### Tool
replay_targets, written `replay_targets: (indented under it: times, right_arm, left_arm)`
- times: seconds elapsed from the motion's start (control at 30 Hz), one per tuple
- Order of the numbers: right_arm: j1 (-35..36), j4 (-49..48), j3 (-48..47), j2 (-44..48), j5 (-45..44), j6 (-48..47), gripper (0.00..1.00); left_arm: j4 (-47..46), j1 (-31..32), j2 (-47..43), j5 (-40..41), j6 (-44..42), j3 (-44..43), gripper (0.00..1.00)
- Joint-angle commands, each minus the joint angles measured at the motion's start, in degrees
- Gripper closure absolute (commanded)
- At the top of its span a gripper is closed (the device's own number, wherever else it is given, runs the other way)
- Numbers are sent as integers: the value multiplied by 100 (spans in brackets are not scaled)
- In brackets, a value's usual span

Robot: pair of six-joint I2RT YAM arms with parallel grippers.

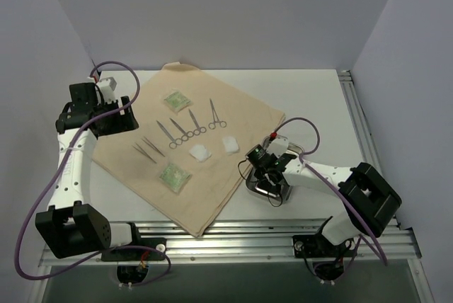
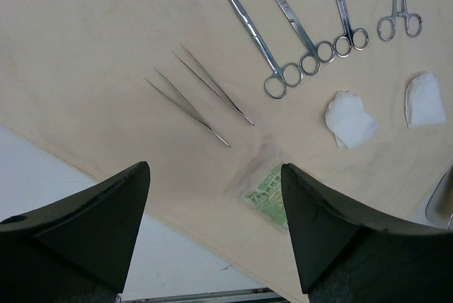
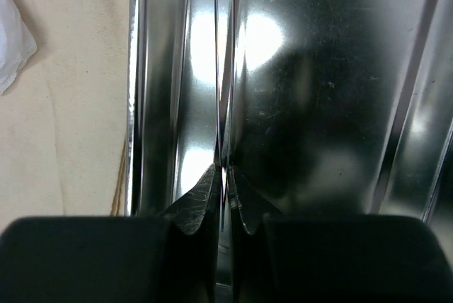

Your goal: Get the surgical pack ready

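The tan cloth sheet [image 1: 205, 190] lies spread flat on the table. On it lie several metal forceps [image 1: 185, 132], two thin tweezers [image 1: 147, 149], two white gauze pads [image 1: 202, 152] and two green packets [image 1: 174, 174]. The shiny steel tray [image 1: 265, 190] sits at the cloth's right edge. My right gripper [image 1: 272, 175] is shut on a pair of thin metal tweezers, seen between the fingertips in the right wrist view [image 3: 223, 175]. My left gripper [image 1: 113, 120] is open and empty, held above the cloth's left edge [image 2: 216, 168], with the forceps [image 2: 283, 80], tweezers [image 2: 191, 105] and a green packet [image 2: 265, 193] ahead of it.
White walls stand at the back and both sides. A metal rail [image 1: 361, 126] runs along the table's right edge and another along the front [image 1: 233, 236]. White tabletop [image 2: 85, 190] shows below the cloth's near edge.
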State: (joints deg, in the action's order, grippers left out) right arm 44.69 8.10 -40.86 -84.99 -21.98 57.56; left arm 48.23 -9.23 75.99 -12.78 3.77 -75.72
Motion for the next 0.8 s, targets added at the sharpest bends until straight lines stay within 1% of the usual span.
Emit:
replay_targets:
  times: [0.0,0.1,0.27,0.43,0.47,0.57,0.63,0.67,0.77]
  right_arm:
    - [-4,-124,122,141,-35,326,100]
    - [57,-168,140,106,123,396,100]
    - [207,-89,271,184,-70,730,100]
    - [207,-291,447,211,-70,880,100]
    - [207,-256,421,185,-70,880,94]
    - [233,-73,368,141,-149,967,86]
    - [260,-10,368,193,-333,1038,84]
    - [269,-10,360,228,-342,1038,79]
    - [260,138,307,299,-474,1055,77]
  left_arm:
    - [-165,-87,-22,-181,-87,-83,16]
    - [-200,-105,-31,-181,-87,-83,16]
    - [-182,-122,-22,-251,-87,-92,16]
    - [-200,-149,-31,-243,-87,-74,16]
    - [-200,-149,-31,-234,-96,-74,16]
    - [-200,-149,-40,-260,-96,-74,16]
    - [-173,-149,-40,-313,-96,-83,16]
    - [-165,-158,-49,-331,-87,-83,16]
    - [-173,-158,-58,-357,-87,-66,16]
